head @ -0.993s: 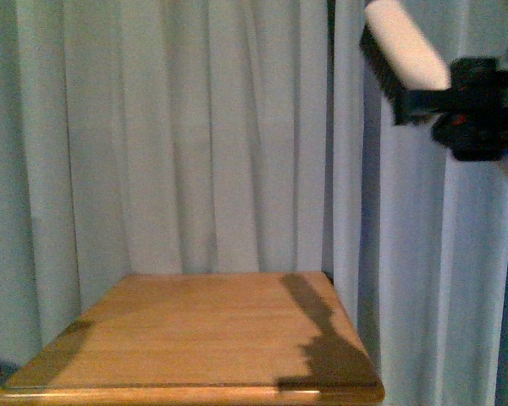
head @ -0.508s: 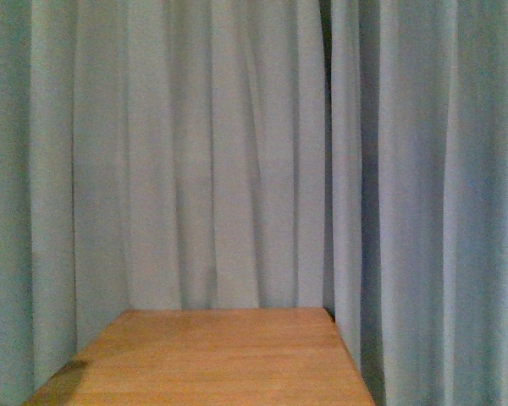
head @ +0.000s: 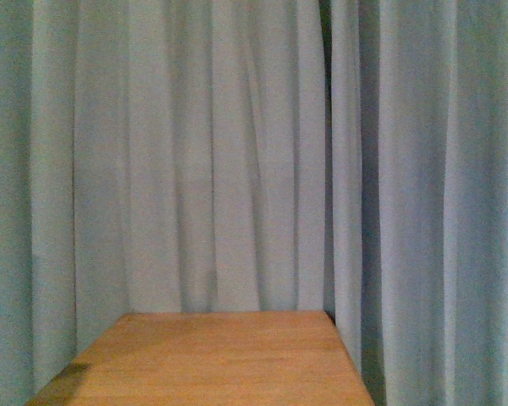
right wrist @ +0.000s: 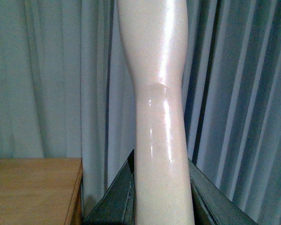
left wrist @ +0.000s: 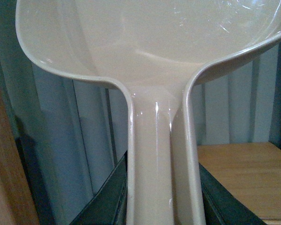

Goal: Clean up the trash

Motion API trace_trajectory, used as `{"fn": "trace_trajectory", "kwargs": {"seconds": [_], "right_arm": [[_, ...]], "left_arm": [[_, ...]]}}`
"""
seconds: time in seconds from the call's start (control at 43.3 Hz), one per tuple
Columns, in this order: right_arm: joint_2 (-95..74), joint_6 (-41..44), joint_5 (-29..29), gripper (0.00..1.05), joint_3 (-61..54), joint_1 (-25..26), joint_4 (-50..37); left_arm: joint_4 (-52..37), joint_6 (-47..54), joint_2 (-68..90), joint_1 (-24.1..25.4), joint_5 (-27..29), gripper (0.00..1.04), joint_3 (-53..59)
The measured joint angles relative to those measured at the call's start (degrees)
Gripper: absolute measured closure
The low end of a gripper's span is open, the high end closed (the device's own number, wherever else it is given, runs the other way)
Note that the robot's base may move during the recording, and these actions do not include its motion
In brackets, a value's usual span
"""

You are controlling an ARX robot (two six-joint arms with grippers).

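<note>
— Where the left gripper (left wrist: 161,204) is caught by its own wrist camera, how are its fingers set?

— The dark fingers (left wrist: 105,199) are drawn in narrow and pressed against either side of the stem of a pale pinkish-white plastic dustpan (left wrist: 154,42). The stem is held firmly between them. Beyond the fingers the scoop is spread wide and glossy, with its hollow side turned towards the camera.

— And the right gripper (right wrist: 163,208)?

— Much the same is seen. Its dark fingers (right wrist: 113,201) are closed on both sides of a pale, glossy plastic handle (right wrist: 154,70). The handle is carried out of the frame, so what is at its far end cannot be told.

— What is shown past the held things?

— A light brown wooden table (head: 212,359) is seen. A part of it is shown behind each gripper, and its top is seen low in the front view. Behind and beside it, pale grey-blue pleated curtains (head: 195,169) are hung in long folds.

— Where is the small white wad of tissue paper, and how does it look?

— Neither its place nor its look can be told from these views.
</note>
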State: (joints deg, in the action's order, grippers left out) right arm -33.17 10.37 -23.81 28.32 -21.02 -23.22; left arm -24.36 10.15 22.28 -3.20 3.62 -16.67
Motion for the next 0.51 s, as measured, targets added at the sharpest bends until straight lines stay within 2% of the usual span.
{"fn": "trace_trajectory", "kwargs": {"seconds": [0.508], "right_arm": [[0.4, 0.0, -0.3, 0.84, 0.0, 0.3, 0.0]], "left_arm": [[0.0, -0.1, 0.0, 0.0, 0.1, 0.79, 0.0]]}}
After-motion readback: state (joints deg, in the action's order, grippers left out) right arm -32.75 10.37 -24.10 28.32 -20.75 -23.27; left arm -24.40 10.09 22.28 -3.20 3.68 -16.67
